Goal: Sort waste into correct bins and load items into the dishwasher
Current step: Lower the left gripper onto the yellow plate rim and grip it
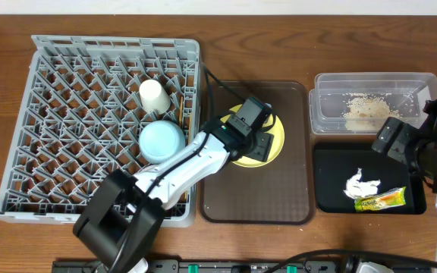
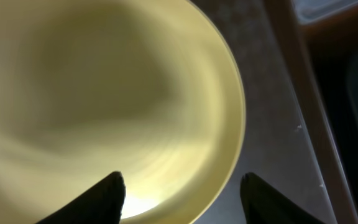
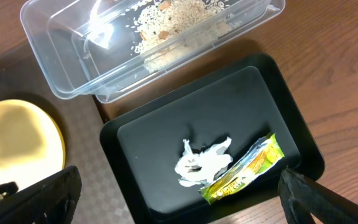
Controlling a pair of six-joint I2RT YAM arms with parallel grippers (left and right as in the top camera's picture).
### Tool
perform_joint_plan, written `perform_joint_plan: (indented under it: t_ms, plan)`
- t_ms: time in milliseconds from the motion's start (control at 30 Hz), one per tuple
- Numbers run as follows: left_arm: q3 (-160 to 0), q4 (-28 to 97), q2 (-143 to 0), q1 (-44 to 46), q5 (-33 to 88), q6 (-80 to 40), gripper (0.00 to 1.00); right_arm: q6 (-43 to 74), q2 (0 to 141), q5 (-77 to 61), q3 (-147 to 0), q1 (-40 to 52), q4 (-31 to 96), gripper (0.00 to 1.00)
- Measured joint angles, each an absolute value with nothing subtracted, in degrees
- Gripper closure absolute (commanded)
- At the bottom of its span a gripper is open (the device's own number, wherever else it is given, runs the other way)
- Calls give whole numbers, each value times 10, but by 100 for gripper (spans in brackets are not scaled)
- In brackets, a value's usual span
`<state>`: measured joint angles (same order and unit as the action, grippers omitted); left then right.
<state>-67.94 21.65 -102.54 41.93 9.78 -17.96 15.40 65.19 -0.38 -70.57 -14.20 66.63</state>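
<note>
Hovering left gripper [image 2: 182, 185] over yellow plate [image 2: 104, 93], mid-worktop on brown serving tray [image 1: 279, 199]. Jaws spread, empty, straddling plate rim. Plate round, no long axis. Left arm nearer. Right gripper [image 3: 179, 185] wide, empty, near right edge.

The left arm [image 1: 196, 159] is built of white tapered links joined by black housings; a thin black cable is run along it; its bulky black base [image 1: 116, 220] is set at the counter's front edge; the right arm [image 1: 416, 148], at the right edge, is made of black blocks; dark wedge-shaped fingers [image 3: 48, 193] are seen at both wrists.
</note>
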Motion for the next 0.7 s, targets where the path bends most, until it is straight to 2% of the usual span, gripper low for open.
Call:
perform_joint_plan:
  t_ms: [233,433,633,667,700]
  plan:
    - [-679,111,-1053,462,118,-181,48,154,652,-4,-705,-142,666,1]
    - [-679,66,-1092,515,27,-180,50,154,652,-4,-706,-142,666,1]
    - [-679,17,-1154,522,-25,-145,50,154,652,-4,-706,-142,666,1]
    - [-679,8,-1163,521,-37,-134,51,154,652,-4,-706,-142,666,1]
    - [-679,4,-1165,521,-42,-129,58,154,652,-4,-706,-142,666,1]
